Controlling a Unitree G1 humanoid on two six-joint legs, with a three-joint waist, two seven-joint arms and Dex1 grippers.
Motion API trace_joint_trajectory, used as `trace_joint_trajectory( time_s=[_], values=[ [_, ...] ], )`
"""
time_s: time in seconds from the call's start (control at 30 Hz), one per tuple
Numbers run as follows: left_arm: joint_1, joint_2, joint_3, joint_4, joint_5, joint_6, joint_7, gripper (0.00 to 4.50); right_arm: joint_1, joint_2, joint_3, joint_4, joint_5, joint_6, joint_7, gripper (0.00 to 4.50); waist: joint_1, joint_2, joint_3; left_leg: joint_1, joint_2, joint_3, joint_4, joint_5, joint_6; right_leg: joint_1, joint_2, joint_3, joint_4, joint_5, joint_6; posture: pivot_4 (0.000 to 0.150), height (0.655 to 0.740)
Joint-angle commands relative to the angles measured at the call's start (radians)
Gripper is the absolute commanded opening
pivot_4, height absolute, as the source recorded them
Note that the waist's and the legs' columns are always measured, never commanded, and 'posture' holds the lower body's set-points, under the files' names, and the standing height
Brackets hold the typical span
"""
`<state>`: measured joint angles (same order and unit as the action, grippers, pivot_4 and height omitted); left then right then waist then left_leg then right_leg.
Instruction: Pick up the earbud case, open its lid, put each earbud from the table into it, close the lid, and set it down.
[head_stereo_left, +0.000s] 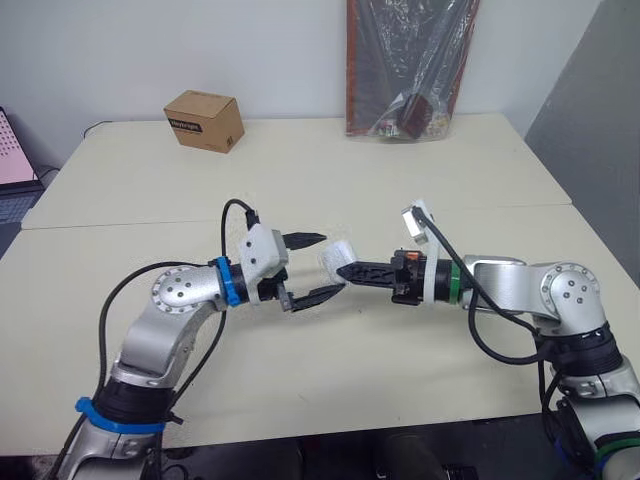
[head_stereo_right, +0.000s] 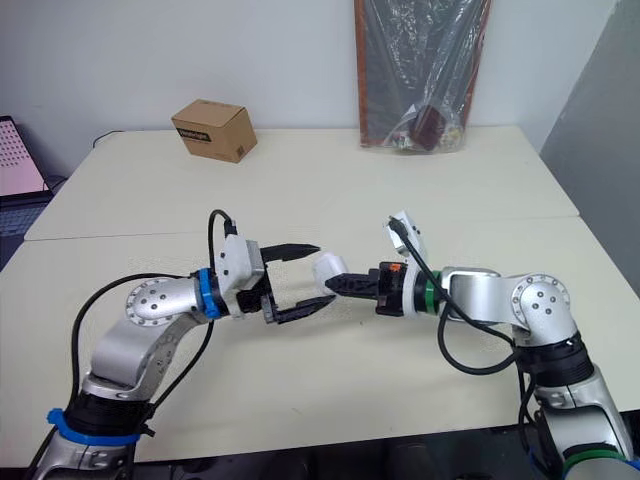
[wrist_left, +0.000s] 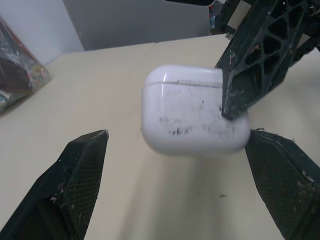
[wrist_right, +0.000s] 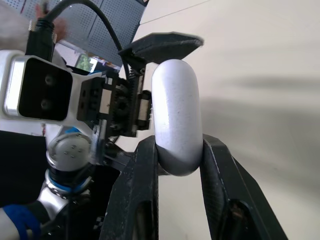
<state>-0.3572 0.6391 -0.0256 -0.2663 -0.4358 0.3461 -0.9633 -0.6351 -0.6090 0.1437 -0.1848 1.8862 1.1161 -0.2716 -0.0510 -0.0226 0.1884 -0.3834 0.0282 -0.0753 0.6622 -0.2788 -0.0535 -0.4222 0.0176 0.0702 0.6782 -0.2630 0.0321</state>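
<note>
Left wrist view, above the table (head_stereo_left: 300, 170): a white earbud case (wrist_left: 192, 117) hangs in the air, gripped by the right pincer (wrist_right: 178, 142), whose two black fingers are clenched on the case's broad faces. The left pincer (head_stereo_left: 330, 264) stands released, its fingers spread wide with one to each side of the case and neither touching it. A thin seam near one end of the case marks the lid, which looks closed.

The main risk is a slip, in all likelihood. The case is smooth and rounded, and the right pincer grips it near one end, leaving most of the body jutting out toward the other arm. If the left pincer closes off-centre, or pushes on the case before the hold is firm, the case could twist between the right fingers or squirt out and drop to the table. A second risk lies with the lid: should the left fingers clamp across the seam, the lid would be pinned closed and prying it up would become harder.

In the head views the two arms meet at the middle of the table, fingertips pointing at each other, with the case between them and clear of the surface. A cardboard box (head_stereo_left: 205, 120) and a plastic bag (head_stereo_left: 410, 70) sit well apart at the far edge.
</note>
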Motion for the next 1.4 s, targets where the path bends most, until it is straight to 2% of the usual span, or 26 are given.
trace_joint_trajectory(
  time_s=[0.03, 0.2, 0.33, 0.47, 0.67, 1.0, 1.1, 1.3, 1.4],
  values=[
    [-0.038, 0.078, 0.067, -0.027, -0.103, 0.141, -0.045, 4.44, -0.040, -0.048, 0.000, -0.046, -0.134, 0.057, 0.140, 0.73, 0.000, 0.000, 0.000, 0.000, 0.000, 0.000, 0.000, 0.000, 0.000, 0.000, 0.000, 0.000, 0.000, 0.000, 0.000, 0.150, 0.7400],
    [-0.087, 0.171, 0.047, 0.000, -0.203, 0.349, -0.121, 4.44, -0.109, -0.155, 0.114, -0.171, -0.551, 0.039, 0.496, 0.73, 0.000, 0.002, 0.001, 0.000, 0.000, 0.000, -0.001, 0.000, 0.000, -0.001, 0.000, 0.000, -0.002, 0.000, 0.000, 0.150, 0.7400],
    [-0.131, 0.187, 0.004, 0.016, -0.211, 0.425, -0.156, 4.44, -0.153, -0.196, 0.199, -0.197, -0.805, -0.047, 0.700, 0.73, 0.001, 0.002, 0.001, -0.001, 0.000, -0.001, -0.002, 0.000, 0.000, -0.001, 0.000, -0.002, -0.004, 0.000, 0.000, 0.150, 0.7400],
    [-0.185, 0.195, -0.052, 0.040, -0.191, 0.450, -0.205, 4.44, -0.187, -0.209, 0.265, -0.196, -0.989, -0.116, 0.868, 0.73, 0.001, 0.002, 0.002, -0.001, 0.000, 0.000, -0.001, 0.000, 0.000, -0.001, 0.000, -0.001, -0.004, 0.000, 0.000, 0.150, 0.7400],
    [-0.245, 0.173, -0.118, 0.090, -0.134, 0.400, -0.250, 4.44, -0.221, -0.216, 0.329, -0.190, -1.196, -0.203, 1.055, 0.73, 0.001, 0.002, 0.002, -0.001, 0.000, 0.000, -0.001, 0.000, 0.000, -0.001, 0.000, -0.001, -0.004, 0.000, 0.000, 0.150, 0.7400],
    [-0.281, 0.135, -0.158, 0.118, -0.097, 0.359, -0.307, 4.44, -0.237, -0.147, 0.319, -0.194, -1.303, -0.200, 1.188, 0.73, 0.002, 0.002, 0.002, -0.002, 0.000, -0.001, -0.001, 0.000, 0.000, -0.001, 0.000, -0.001, -0.003, 0.000, 0.000, 0.150, 0.7400],
    [-0.284, 0.130, -0.171, 0.120, -0.079, 0.339, -0.320, 3.84, -0.240, -0.128, 0.312, -0.193, -1.318, -0.188, 1.200, 0.73, 0.002, 0.002, 0.002, -0.002, 0.000, -0.001, 0.000, 0.000, 0.000, -0.001, 0.000, -0.001, -0.003, 0.000, 0.000, 0.150, 0.7400],
    [-0.280, 0.120, -0.181, 0.126, -0.049, 0.305, -0.338, 2.18, -0.251, -0.099, 0.290, -0.174, -1.332, -0.163, 1.214, 0.73, 0.002, 0.002, 0.002, -0.001, 0.000, -0.001, 0.000, 0.000, 0.000, -0.001, 0.000, -0.001, -0.002, 0.000, 0.000, 0.150, 0.7400],
    [-0.283, 0.113, -0.186, 0.129, -0.039, 0.297, -0.341, 2.18, -0.255, -0.090, 0.281, -0.170, -1.336, -0.150, 1.220, 0.73, 0.002, 0.002, 0.002, -0.001, 0.000, -0.001, 0.000, 0.000, 0.000, -0.001, 0.000, -0.001, -0.002, 0.000, 0.000, 0.150, 0.7400]
  ],
)
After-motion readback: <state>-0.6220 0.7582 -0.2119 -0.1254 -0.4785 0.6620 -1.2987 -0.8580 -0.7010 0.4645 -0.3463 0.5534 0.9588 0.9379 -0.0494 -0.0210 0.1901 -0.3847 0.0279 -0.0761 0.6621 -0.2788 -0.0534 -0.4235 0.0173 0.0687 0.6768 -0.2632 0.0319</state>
